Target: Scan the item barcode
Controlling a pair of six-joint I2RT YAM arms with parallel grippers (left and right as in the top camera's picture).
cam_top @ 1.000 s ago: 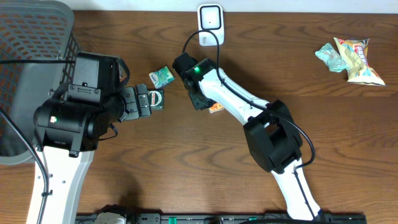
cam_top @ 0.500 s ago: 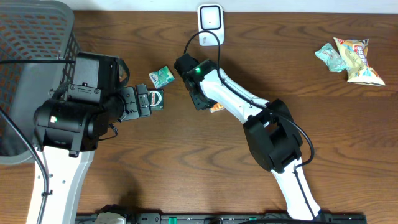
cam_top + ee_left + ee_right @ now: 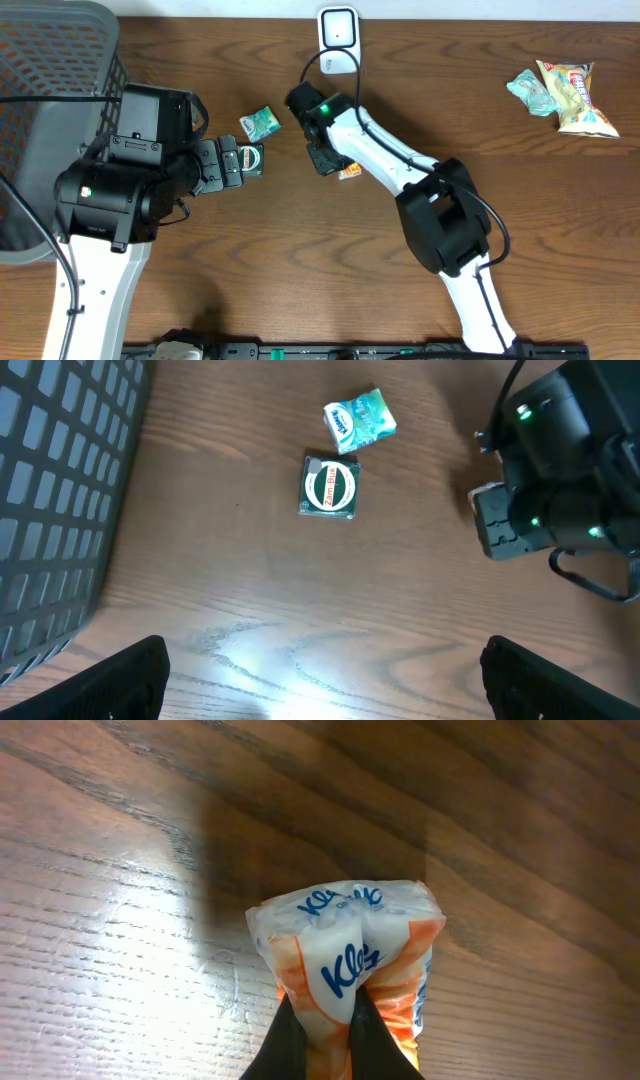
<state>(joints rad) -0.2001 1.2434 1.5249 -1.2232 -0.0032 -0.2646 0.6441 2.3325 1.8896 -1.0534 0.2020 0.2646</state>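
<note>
Pinching, right pincer point(image 3: 328, 1020): my two dark fingers are pressed together on a fold of the tissue pack point(image 3: 345, 935), orange and white with blue letters starting "Kle".
Place of the tissue pack: at my right fingertips, over the table point(image 3: 120, 950) near the middle of the wood; I cannot tell whether it rests on the wood.
Other side, left pincer point(image 3: 320, 685): fingers spread wide, nothing between them, above bare wood.
Green box point(image 3: 329, 487): flat on the table ahead of my left pincer, round white-and-red label facing up.
Mint packet point(image 3: 359, 418): just beyond the green box, tilted.
Basket point(image 3: 40, 60): dark mesh, at the table's left end beside my left arm.
Scanner point(image 3: 338, 28): white, at the far edge beyond my right pincer, apart from the tissue pack.
Snack bags point(image 3: 565, 95): two, side by side at the far right.
</note>
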